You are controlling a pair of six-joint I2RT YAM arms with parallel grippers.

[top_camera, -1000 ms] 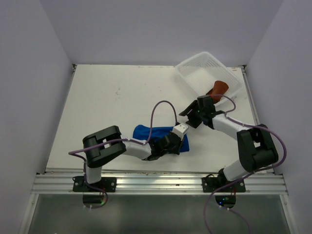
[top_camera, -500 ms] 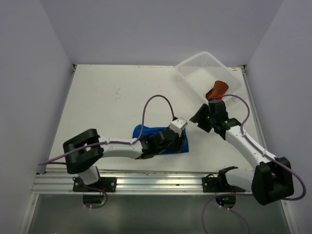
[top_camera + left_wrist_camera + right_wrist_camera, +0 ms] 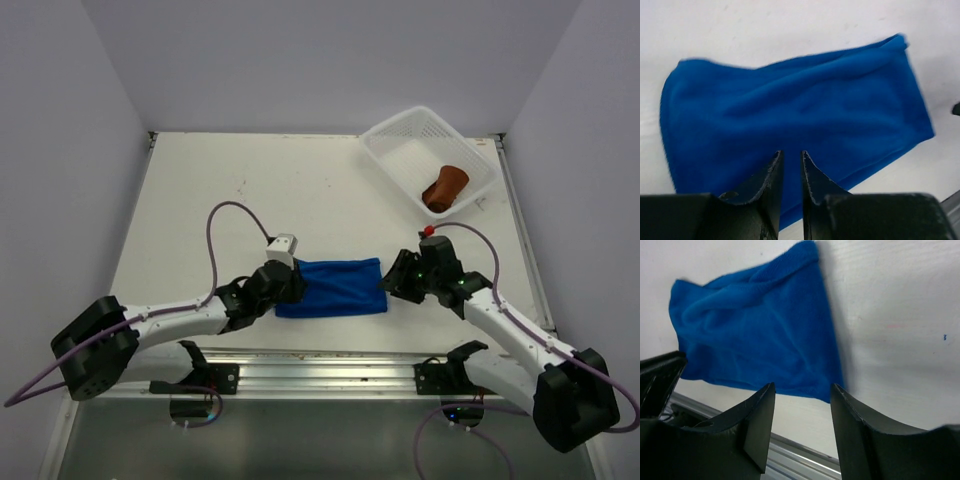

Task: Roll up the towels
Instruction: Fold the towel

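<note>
Two towels are showing here, and neither one is lying as a neat roll on the tabletop (image 3: 250, 180). The blue towel (image 3: 330, 287) is lying spread out flat near the front edge, between the two arms. No part of it is looking rolled up, so that job is not begun. The brown towel (image 3: 444, 187) is sitting inside the white basket (image 3: 410, 155) at the far right corner. It is looking rolled into a short cylinder.

So, as far as I can judge, at least the blue one is waiting to be rolled from one end to the other.

Only the top view is showing the basket, the brown towel and both arms, one at each short end of the blue towel. The left wrist view is showing the left fingers (image 3: 771, 175) hanging over the towel's near edge with just a thin gap between them, and I am not seeing any cloth pinched there. It is also showing soft wrinkles in the cloth. The right wrist view is showing the right fingers (image 3: 760, 415) spread wide and holding nothing, just beside the towel's right end.
</note>
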